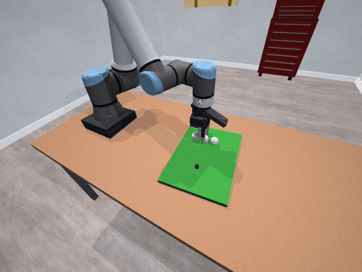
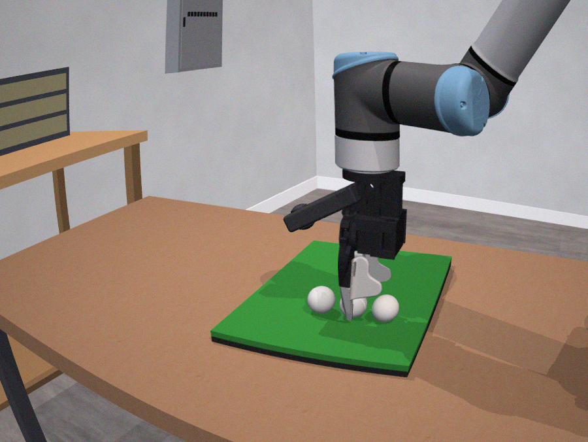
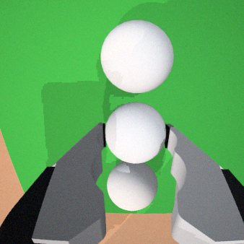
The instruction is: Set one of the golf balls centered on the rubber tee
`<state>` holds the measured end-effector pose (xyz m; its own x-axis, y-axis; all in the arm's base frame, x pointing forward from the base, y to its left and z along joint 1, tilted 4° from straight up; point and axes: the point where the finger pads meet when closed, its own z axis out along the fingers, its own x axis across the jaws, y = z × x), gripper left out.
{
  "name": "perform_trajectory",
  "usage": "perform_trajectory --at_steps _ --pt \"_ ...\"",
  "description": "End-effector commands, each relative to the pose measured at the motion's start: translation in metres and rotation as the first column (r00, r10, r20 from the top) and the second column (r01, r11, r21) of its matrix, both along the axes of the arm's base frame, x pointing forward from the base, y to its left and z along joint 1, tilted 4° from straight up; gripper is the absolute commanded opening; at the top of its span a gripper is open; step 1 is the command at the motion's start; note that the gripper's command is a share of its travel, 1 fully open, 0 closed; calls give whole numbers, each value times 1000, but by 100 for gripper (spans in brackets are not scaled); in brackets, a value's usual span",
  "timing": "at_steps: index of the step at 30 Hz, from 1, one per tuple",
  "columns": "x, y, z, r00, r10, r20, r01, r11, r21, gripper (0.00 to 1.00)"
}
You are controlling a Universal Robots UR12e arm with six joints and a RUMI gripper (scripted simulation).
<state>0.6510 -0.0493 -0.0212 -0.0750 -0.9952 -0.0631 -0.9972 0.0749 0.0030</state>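
Observation:
Three white golf balls lie in a row on the green mat (image 1: 202, 163). My gripper (image 3: 134, 125) is shut on the middle golf ball (image 3: 135, 132), low at the mat; it also shows in the exterior view (image 2: 354, 306). The other two balls sit on either side of it: one golf ball (image 2: 321, 299) on the left and one golf ball (image 2: 385, 307) on the right in the exterior view. The small black rubber tee (image 1: 196, 166) stands near the middle of the mat, apart from the balls, with nothing on it. The tee is hidden in the exterior view and in the wrist view.
The arm's base (image 1: 108, 118) stands on the brown table to the left of the mat. A side table (image 2: 57, 157) stands beyond the table edge. A red drawer cabinet (image 1: 288, 38) stands by the far wall.

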Motion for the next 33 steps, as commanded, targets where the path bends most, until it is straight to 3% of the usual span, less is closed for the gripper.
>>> perform_trajectory --at_steps 1,8,18,27,30,33 --pt "1 1 1 1000 1 3 -1 1000 -1 0" --pt "3 -1 13 1000 0 6 0 1000 -2 0" --pt "1 -7 92 1000 -1 6 1 1000 -3 0" --pt "0 -10 101 1000 -1 2 1 1000 -1 0" --pt "5 -43 102 1000 -1 2 1 1000 -2 0" --pt "9 -106 104 1000 -1 2 1 1000 -2 0"
